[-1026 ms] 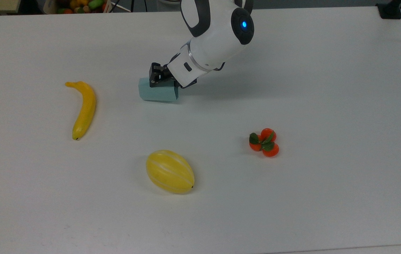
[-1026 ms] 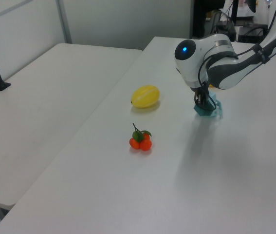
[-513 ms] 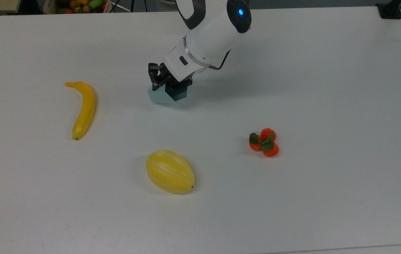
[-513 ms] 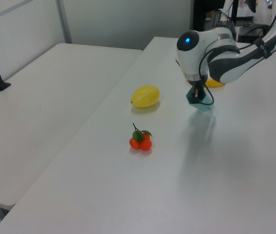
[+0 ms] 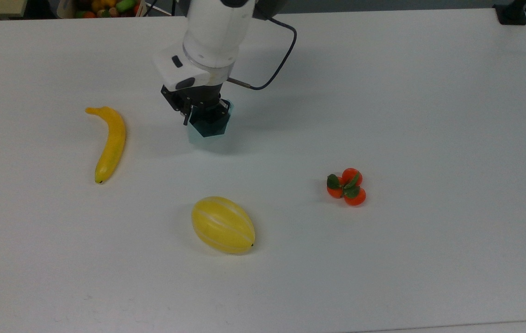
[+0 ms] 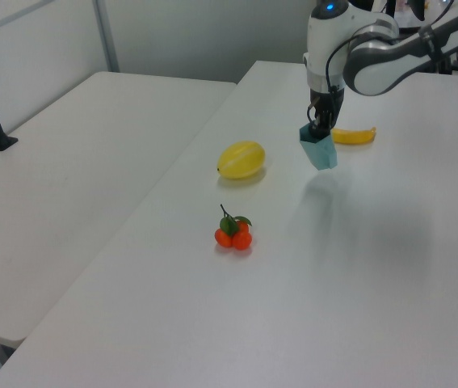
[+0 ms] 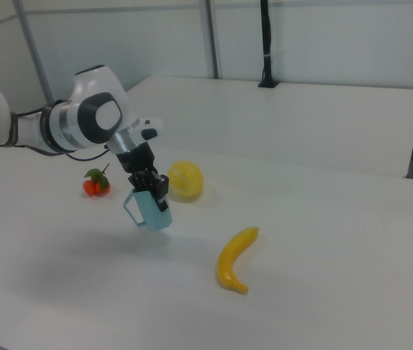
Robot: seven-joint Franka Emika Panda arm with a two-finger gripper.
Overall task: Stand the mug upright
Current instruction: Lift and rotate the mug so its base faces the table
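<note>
The pale teal faceted mug (image 5: 208,131) hangs a little above the white table (image 5: 383,115) with its opening facing up, slightly tilted. My gripper (image 5: 201,112) points down from above and is shut on the mug's rim, one finger inside the opening. In the left view the mug (image 6: 320,152) sits under the gripper (image 6: 319,129), just in front of the banana. In the right view the mug (image 7: 151,211) is below the gripper (image 7: 154,185), its handle toward the right view's left and its shadow on the table underneath.
A yellow banana (image 5: 110,141) lies at the top view's left of the mug. A yellow melon (image 5: 222,225) is nearer the front and an orange cluster with leaves (image 5: 347,187) is to the right. A bin of fruit (image 5: 101,7) sits behind the table.
The gripper turned from slanted to pointing more steeply down, still a little tilted, and rose, carrying the mug from lying on its side to opening-up and off the table. It also shifted slightly toward the banana.
</note>
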